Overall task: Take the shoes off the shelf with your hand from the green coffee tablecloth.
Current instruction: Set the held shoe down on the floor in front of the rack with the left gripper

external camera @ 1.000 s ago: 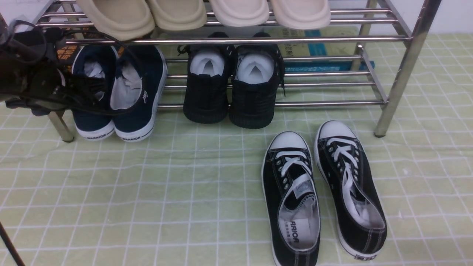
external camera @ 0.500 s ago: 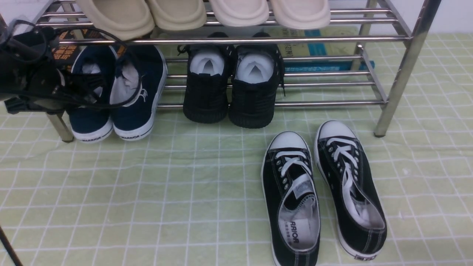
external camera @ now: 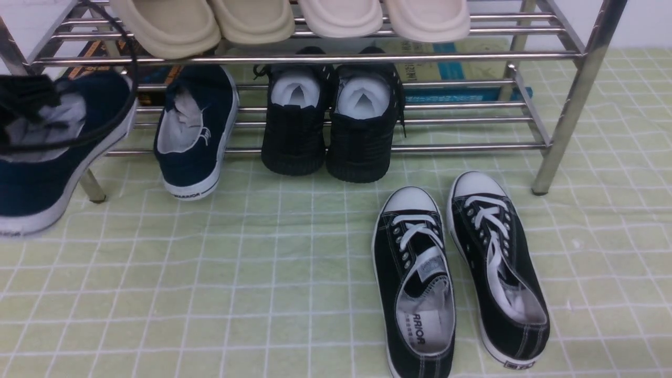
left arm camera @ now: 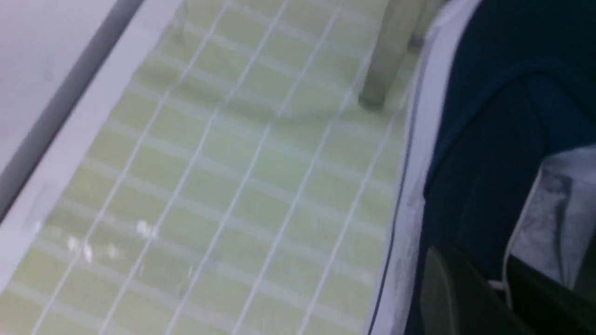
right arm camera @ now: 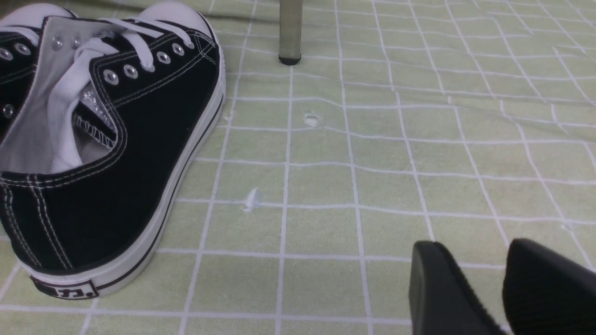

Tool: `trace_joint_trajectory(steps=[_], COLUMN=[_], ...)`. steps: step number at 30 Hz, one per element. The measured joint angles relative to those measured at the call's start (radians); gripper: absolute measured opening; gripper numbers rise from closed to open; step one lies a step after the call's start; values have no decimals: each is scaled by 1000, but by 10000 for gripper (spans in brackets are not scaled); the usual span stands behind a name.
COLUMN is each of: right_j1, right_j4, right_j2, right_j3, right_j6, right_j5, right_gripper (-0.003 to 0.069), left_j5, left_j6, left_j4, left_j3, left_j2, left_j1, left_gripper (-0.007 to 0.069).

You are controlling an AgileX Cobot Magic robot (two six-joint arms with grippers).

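Clenched on its side wall, one navy slip-on [external camera: 39, 178] is held by the left gripper [left arm camera: 500, 284] at far left. The right gripper [right arm camera: 475, 246] is parted.

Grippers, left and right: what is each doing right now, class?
Left gripper: closed, holding a navy shoe by its side.
Right gripper: open, holding nothing.
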Motion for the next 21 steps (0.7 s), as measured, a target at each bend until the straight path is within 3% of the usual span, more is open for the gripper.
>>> trace_joint_trajectory(steps=[3,9,13,21], right_j1=[0,0,0,0], right_j4=[0,0,0,0], right_j2=[0,0,0,0], right_j3=[0,0,0,0], right_j6=[0,0,0,0], right_j5=[0,0,0,0], right_gripper=[237,237,237,237], left_j5=[57,7,-139,-314], left_j6=[54,36,-55,-205], left_j4=[-74,-106,-82,-26], left_j3=[76,253,419,527], left_j2=[-79,-129,-131,-131], left_j1=[0,0,0,0], left_gripper=[43,43,43,43])
